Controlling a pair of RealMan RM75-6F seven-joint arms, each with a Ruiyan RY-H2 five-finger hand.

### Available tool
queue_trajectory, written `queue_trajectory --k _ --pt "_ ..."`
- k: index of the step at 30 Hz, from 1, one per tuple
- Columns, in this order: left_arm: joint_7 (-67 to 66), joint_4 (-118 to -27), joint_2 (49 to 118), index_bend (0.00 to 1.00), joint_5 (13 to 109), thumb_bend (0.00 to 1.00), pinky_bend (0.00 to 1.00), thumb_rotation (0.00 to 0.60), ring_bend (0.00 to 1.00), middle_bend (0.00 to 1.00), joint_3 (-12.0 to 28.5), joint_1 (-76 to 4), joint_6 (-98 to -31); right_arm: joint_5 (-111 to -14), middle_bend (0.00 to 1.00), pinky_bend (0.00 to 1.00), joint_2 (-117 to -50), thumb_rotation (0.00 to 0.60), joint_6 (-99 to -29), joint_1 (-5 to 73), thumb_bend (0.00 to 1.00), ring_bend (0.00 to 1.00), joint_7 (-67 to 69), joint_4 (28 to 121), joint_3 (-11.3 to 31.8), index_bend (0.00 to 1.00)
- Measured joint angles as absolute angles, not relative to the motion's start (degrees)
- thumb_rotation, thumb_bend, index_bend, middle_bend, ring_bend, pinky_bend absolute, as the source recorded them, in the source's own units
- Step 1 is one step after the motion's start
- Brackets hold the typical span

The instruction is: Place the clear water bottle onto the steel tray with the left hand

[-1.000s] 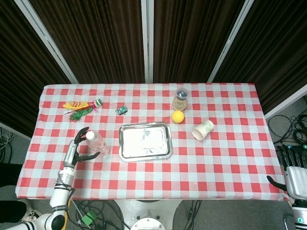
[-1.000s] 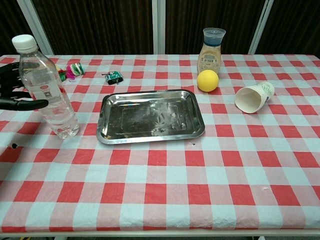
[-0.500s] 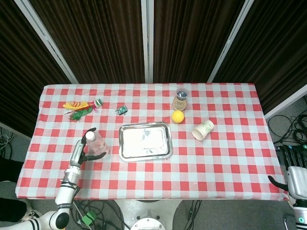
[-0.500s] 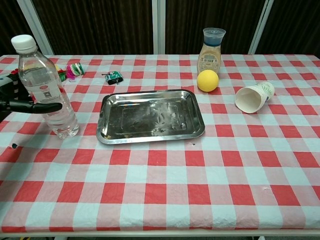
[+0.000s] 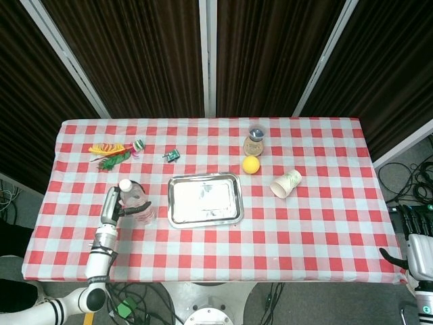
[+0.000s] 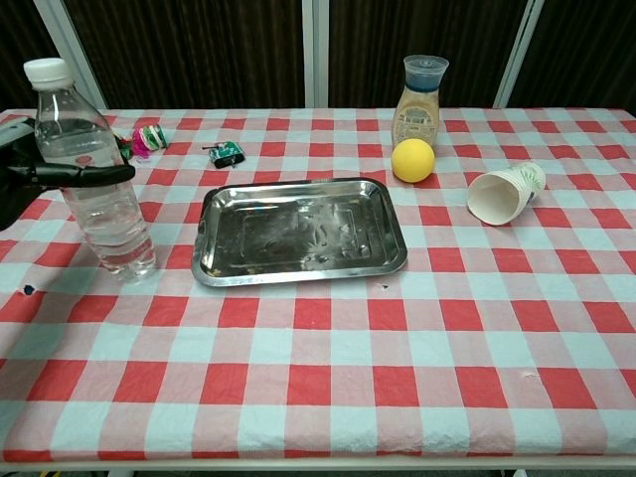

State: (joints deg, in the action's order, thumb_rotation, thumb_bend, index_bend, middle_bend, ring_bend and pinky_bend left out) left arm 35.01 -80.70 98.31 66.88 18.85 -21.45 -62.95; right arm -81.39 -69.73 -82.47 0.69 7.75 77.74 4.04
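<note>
The clear water bottle (image 6: pixel 95 189) with a white cap stands on the checked cloth left of the steel tray (image 6: pixel 298 237), leaning slightly. My left hand (image 6: pixel 38 177) grips it from the left, with a dark finger across its upper body. From the head view, the bottle (image 5: pixel 137 200) and left hand (image 5: pixel 120 208) sit just left of the bare tray (image 5: pixel 205 200). My right hand (image 5: pixel 418 245) hangs open off the table's right edge, holding nothing.
Behind the tray to the right are a yellow ball (image 6: pixel 413 159) and a lidded jar (image 6: pixel 421 97). A paper cup (image 6: pixel 505 194) lies on its side at the right. A small green toy (image 6: pixel 228 152) and colourful trinkets (image 5: pixel 111 150) lie at the back left.
My left hand has closed around the bottle, its finger now wrapping across the front. The bottle's cap has risen a little and tipped. The right hand stays where it was.
</note>
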Motion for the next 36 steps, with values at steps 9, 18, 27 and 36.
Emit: queue_trajectory --k 9,18,27,36 --pt "31.43 -85.63 95.45 0.67 67.35 0.22 0.55 0.600 0.53 0.70 22.34 -23.60 -63.97 -81.23 0.04 0.00 -69.31 0.600 -81.85 0.74 0.09 0.00 7.31 78.36 3.83 0.01" --pt "26.87 -91.81 89.72 0.67 68.27 0.22 0.55 0.600 0.53 0.70 31.21 -30.68 -63.71 -81.26 0.04 0.00 -69.00 0.600 -81.21 0.76 0.09 0.00 7.03 78.69 3.41 0.01" --pt "29.06 -89.58 89.70 0.66 67.61 0.22 0.55 0.600 0.53 0.70 26.48 -30.93 -62.42 -81.63 0.04 0.00 -68.96 0.600 -81.44 0.69 0.09 0.00 6.90 78.61 3.22 0.01" --pt "30.21 -87.73 89.15 0.65 67.54 0.22 0.55 0.600 0.53 0.69 28.80 -30.66 -62.59 -81.02 0.04 0.00 -68.44 0.600 -80.44 0.78 0.09 0.00 7.43 79.05 3.14 0.01"
